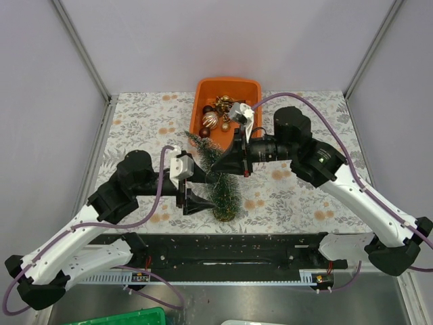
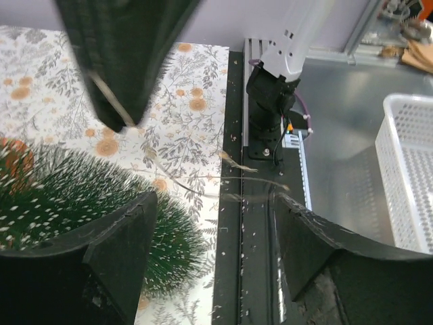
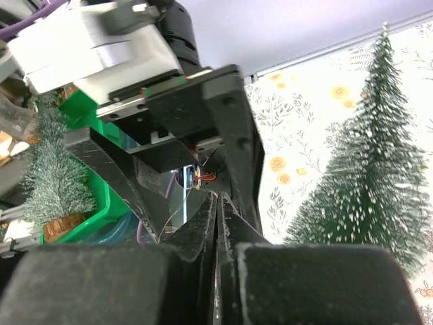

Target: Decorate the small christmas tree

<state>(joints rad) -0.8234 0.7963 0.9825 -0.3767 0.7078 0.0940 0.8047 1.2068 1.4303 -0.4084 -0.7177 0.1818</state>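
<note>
**Inspector A:** The appearance of the small christmas tree (image 1: 222,193) is to be recorded.

**Inspector B:** A slim cone of dark green bristles is noted, flecked with white at the tips and tapering to a fine point. In the top view the round base is seen at the near end, on the floral-patterned desk (image 1: 298,196). The tip is directed towards the orange tray (image 1: 254,88).

**Inspector A:** And its position relative to the arms?

**Inspector B:** It is found mid-desk, between the two grippers. The left gripper (image 1: 206,191) is set at the lower part from the left, jaws spread wide and nothing held. Bristles are seen just beside one finger (image 2: 122,237), though contact cannot be confirmed. The right gripper (image 1: 218,169) is laid across the upper part from the right, jaws pressed together. A thin strand (image 2: 203,178) is observed below its tip — what holds it cannot be told.

**Inspector A:** Other items?

**Inspector B:** Brown and gold ornaments (image 1: 210,120) are logged inside the tray. A second bottle-brush tree (image 3: 51,176) is noted in a green bin (image 3: 95,217) — off the desk.
</note>
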